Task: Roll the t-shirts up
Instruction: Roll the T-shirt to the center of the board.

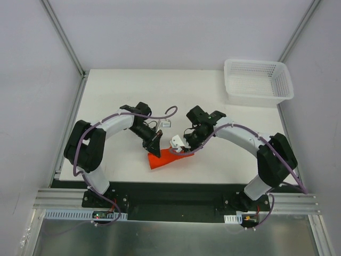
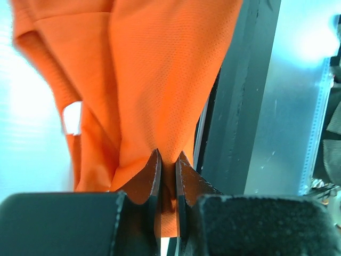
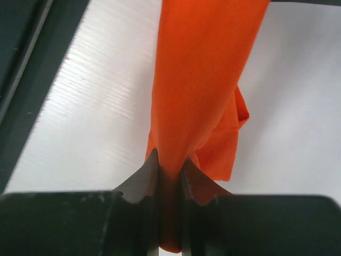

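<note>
Gripping the shirt (image 1: pixel 166 160) from either side, the two arms meet low over the front half of the counter (image 1: pixel 128 90). The left claw (image 2: pixel 168 158) is clamped on a fold of orange fabric, and the right claw (image 3: pixel 169 158) pinches another fold. The basket (image 1: pixel 258 80) stands well apart, at the far right corner.
</note>
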Tool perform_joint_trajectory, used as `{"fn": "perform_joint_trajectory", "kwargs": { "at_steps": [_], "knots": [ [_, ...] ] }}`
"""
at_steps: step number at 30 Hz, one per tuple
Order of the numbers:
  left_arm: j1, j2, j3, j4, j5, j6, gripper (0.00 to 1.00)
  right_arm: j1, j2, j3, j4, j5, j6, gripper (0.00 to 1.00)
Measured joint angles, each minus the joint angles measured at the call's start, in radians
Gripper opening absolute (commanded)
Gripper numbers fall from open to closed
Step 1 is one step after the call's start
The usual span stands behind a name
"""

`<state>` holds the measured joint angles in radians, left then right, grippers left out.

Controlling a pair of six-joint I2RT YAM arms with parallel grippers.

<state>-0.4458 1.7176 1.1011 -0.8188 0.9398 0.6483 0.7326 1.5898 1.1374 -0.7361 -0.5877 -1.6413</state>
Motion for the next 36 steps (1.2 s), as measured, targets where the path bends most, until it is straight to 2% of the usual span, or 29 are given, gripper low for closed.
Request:
{"fn": "perform_joint_trajectory", "kwargs": {
  "at_steps": [7, 16, 19, 26, 33, 36],
  "knots": [
    [-0.005, 0.035, 0.002, -0.001, -0.010, -0.061, 0.00, -0.011, 0.143, 0.127, -0.214, -0.074, 0.000, 0.12],
    [0.007, 0.143, 0.013, 0.003, -0.041, -0.132, 0.00, -0.045, 0.353, 0.249, -0.334, -0.144, 0.010, 0.13],
    [0.029, 0.193, 0.032, 0.006, -0.058, -0.170, 0.08, -0.058, 0.441, 0.322, -0.382, -0.164, 0.010, 0.13],
    [0.095, 0.274, 0.079, 0.009, -0.086, -0.248, 0.15, -0.099, 0.641, 0.536, -0.499, -0.216, 0.048, 0.14],
    [0.158, 0.265, 0.084, 0.006, -0.124, -0.275, 0.22, -0.104, 0.742, 0.658, -0.586, -0.240, 0.115, 0.15],
    [0.209, 0.200, 0.054, 0.006, -0.180, -0.271, 0.23, -0.096, 0.753, 0.674, -0.595, -0.234, 0.139, 0.16]
  ]
}}
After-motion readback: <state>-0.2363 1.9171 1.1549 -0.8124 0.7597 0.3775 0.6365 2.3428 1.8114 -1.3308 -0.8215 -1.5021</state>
